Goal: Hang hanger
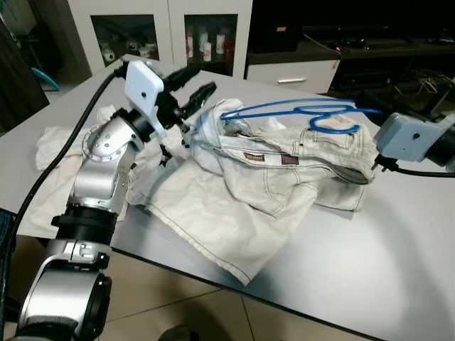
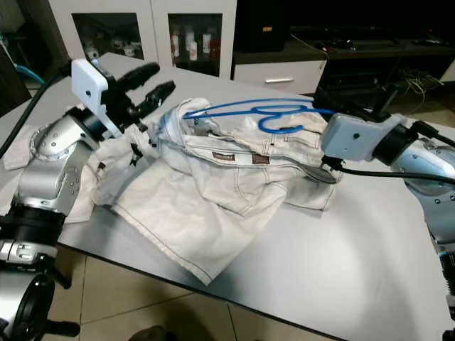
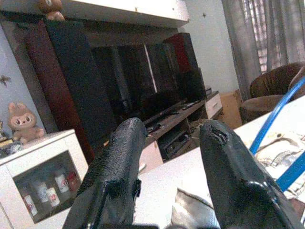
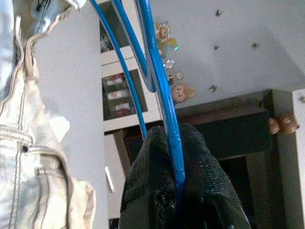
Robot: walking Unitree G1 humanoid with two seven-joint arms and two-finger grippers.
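Right wrist view: the blue hanger point(image 4: 164, 109) is pinched by the right gripper point(image 4: 177, 191). Its long axis is laid across the shorts point(image 1: 284, 163) toward the left gripper point(image 1: 186, 89), held unclenched just beside them.

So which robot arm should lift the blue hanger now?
Probably the right. Its right gripper is already shut on the blue hanger; the left gripper is open, beside the white jeans.
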